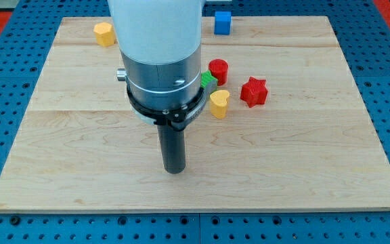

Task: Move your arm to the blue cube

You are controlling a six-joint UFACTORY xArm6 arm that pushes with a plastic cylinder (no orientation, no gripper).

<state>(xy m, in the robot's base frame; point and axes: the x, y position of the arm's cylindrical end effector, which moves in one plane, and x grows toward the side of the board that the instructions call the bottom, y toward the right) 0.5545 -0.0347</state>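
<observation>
Well, my tip [174, 169] (a bare rod, no jaws) sits over the front part of the board, far from the blue cube [223, 22] at the top edge.

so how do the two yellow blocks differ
The yellow block at top left lies near the board's top edge, alone; the yellow heart lies mid-board, in a cluster beside the red cylinder and green block. The top-left one looks more orange and its shape is hard to make out; the other reads as a heart. My tip is nearer the heart. Both are small yellow blocks.
</observation>
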